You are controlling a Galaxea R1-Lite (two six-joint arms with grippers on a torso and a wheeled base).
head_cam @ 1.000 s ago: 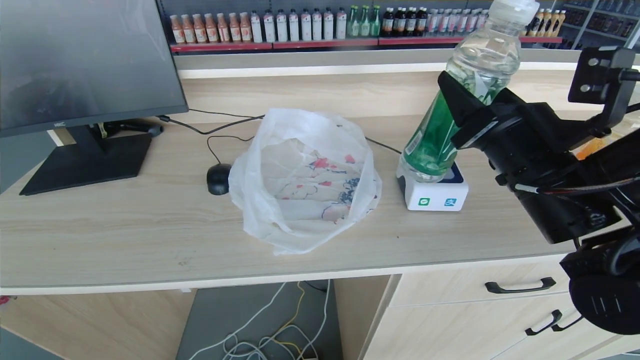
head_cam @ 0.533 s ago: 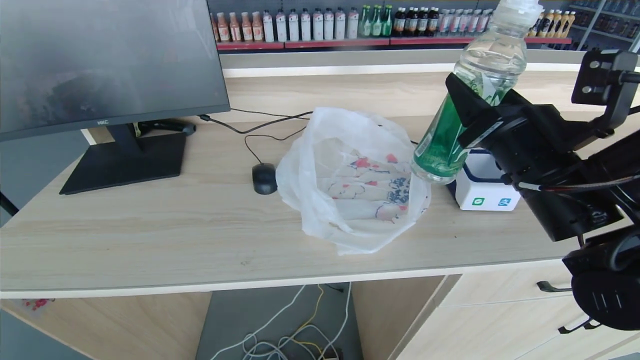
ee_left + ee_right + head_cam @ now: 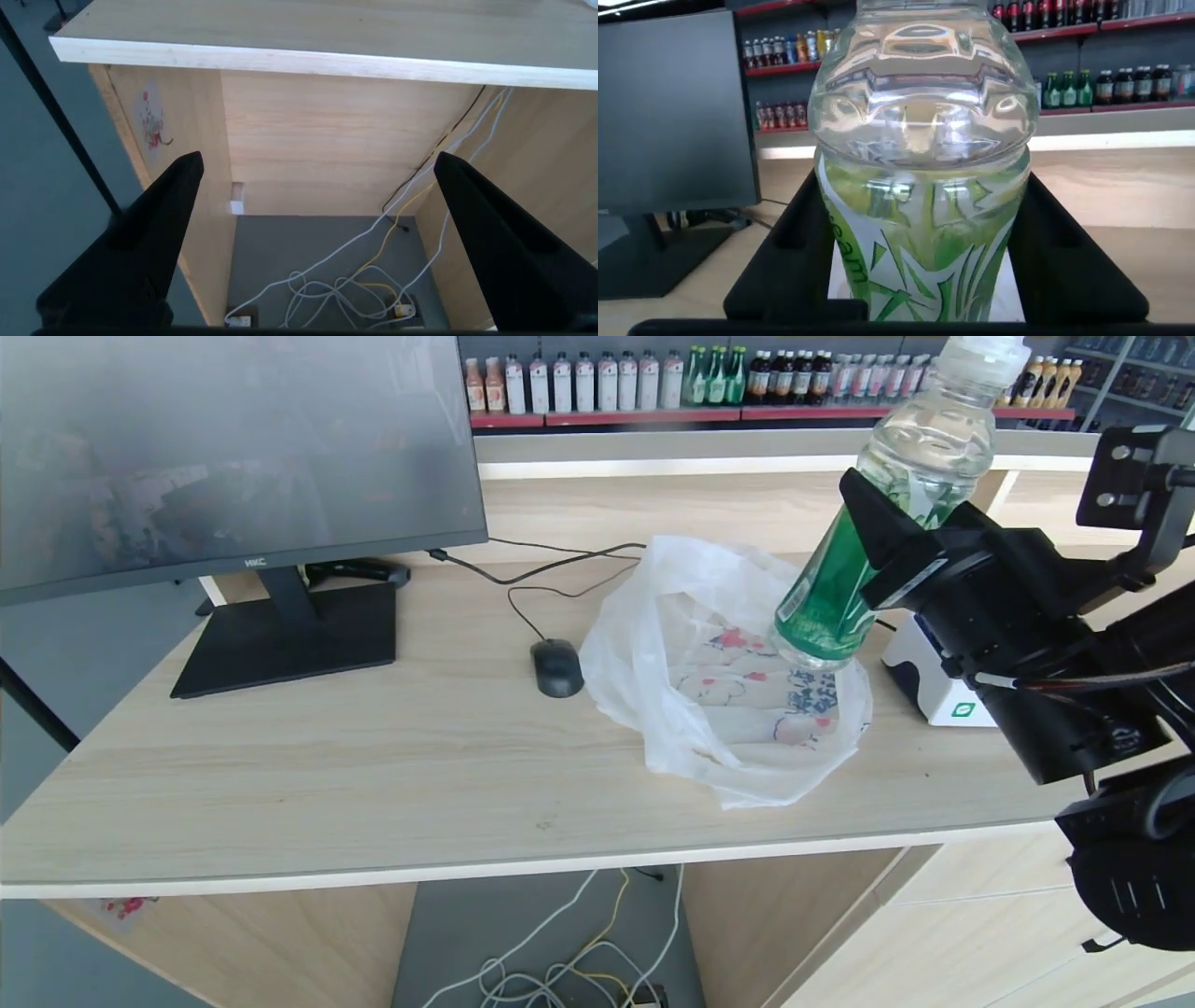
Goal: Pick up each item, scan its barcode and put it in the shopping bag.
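Observation:
A clear water bottle with a green label and white cap hangs tilted in my right gripper, which is shut on its middle. The bottle's base is just above the right rim of the white plastic shopping bag, which sits open on the wooden counter. The white scanner box stands right of the bag, partly hidden by my right arm. The right wrist view shows the bottle between the black fingers. My left gripper is open and holds nothing, low in front of the counter's edge.
A black monitor on its stand occupies the counter's left. A black mouse lies just left of the bag, its cable running back. Loose cables hang under the counter. Shelves of bottles line the back wall.
The head camera has shifted, sliding the whole scene rightward. My right gripper has carried the bottle off the scanner box and leftward to above the bag's right rim.

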